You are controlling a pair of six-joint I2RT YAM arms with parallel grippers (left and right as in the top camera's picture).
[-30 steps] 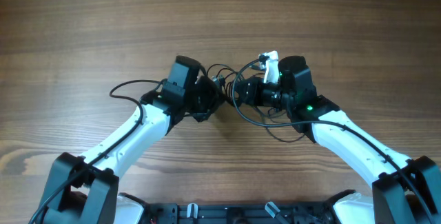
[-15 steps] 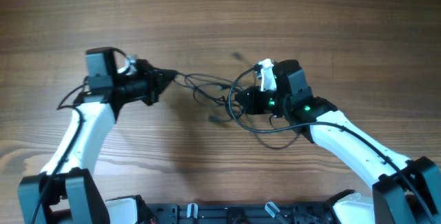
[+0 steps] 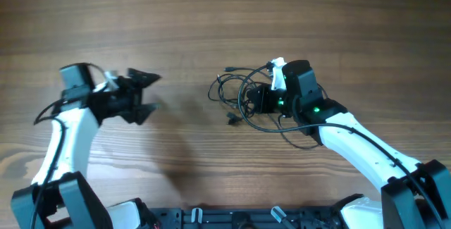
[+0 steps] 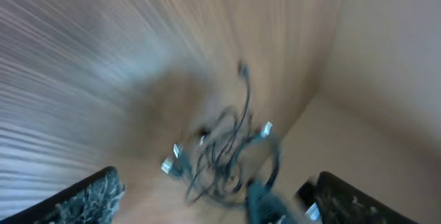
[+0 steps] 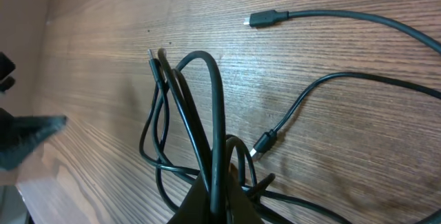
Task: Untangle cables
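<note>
The cables [image 3: 232,91] lie as a loose bundle of thin black loops on the wooden table, just left of my right gripper [image 3: 251,102]. That gripper is shut on several strands. In the right wrist view the fingers [image 5: 207,207] pinch the cables [image 5: 186,100], which arch up and out, and two plug ends [image 5: 265,17] lie free on the wood. My left gripper [image 3: 151,94] stands open and empty, well to the left of the bundle. The left wrist view is blurred, with the cables [image 4: 220,151] ahead of the open left gripper [image 4: 215,182].
The wooden table [image 3: 225,17] stretches bare behind both arms. Thicker black arm cables [image 3: 282,127] loop under the right wrist and beside the left arm [image 3: 49,109]. The left gripper [image 5: 27,141] shows at the far left of the right wrist view.
The left gripper has opened, let go of the strand it had pulled taut, and swung further left. The stretched cables have sprung back into a bundle by the right gripper.
</note>
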